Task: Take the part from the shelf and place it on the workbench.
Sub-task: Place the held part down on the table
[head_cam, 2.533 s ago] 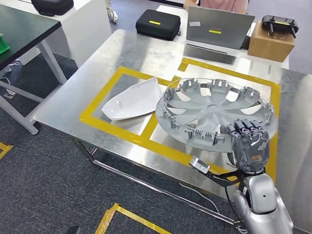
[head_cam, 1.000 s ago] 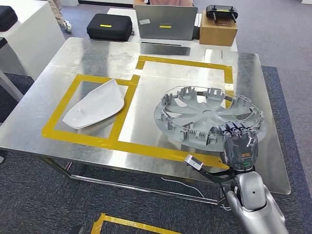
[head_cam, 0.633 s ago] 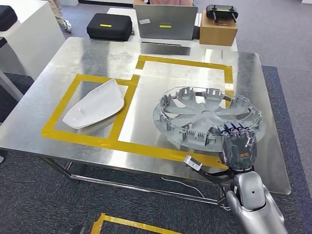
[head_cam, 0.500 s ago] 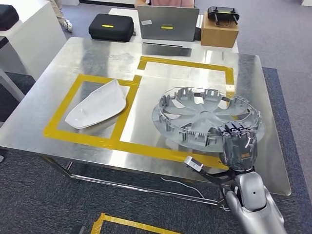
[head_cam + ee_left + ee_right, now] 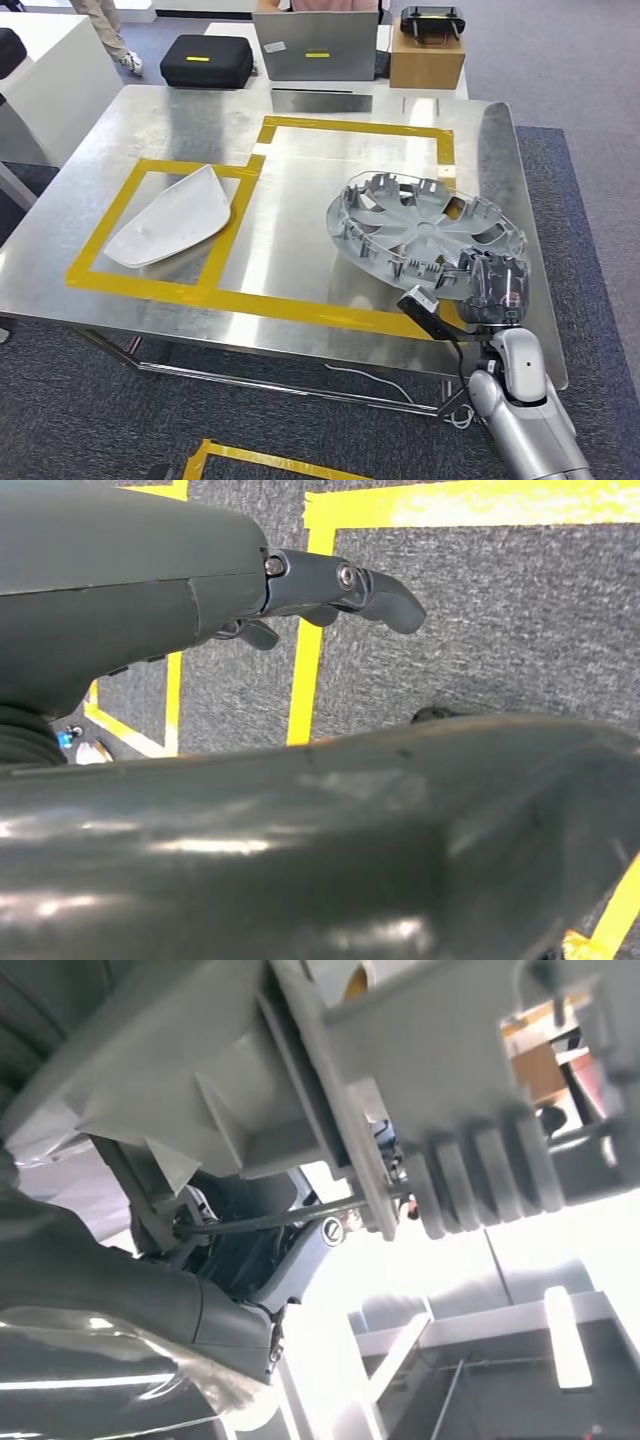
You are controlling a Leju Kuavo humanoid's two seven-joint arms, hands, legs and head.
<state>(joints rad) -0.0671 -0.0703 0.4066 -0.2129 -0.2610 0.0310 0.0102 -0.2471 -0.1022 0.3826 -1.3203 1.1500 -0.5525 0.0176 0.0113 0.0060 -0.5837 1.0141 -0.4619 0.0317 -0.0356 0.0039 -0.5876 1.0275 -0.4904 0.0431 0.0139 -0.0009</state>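
Note:
A grey wheel cover (image 5: pixel 423 232), inner side up, hangs tilted over the steel workbench (image 5: pixel 302 200), over the right part of the right yellow-taped frame and past its right tape line. My right hand (image 5: pixel 494 288) grips its near right rim. The cover's far left edge is low, close to the tabletop; I cannot tell whether it touches. In the right wrist view the ribbed rim (image 5: pixel 317 1080) lies across my right hand (image 5: pixel 226 1260), whose fingers curl under it. My left hand (image 5: pixel 332 585) hangs over the grey carpet with fingers stretched out, holding nothing.
A white curved panel (image 5: pixel 170 217) lies in the left taped frame. Behind the bench stand a laptop (image 5: pixel 315 45), a black case (image 5: pixel 205 60) and a cardboard box (image 5: pixel 426 62) with a controller (image 5: pixel 432 20) on top. A white table (image 5: pixel 45 80) stands at left.
The camera has shifted a little. The wheel cover now tilts more steeply, its near right side raised by my right hand, and sits slightly further right on the bench.

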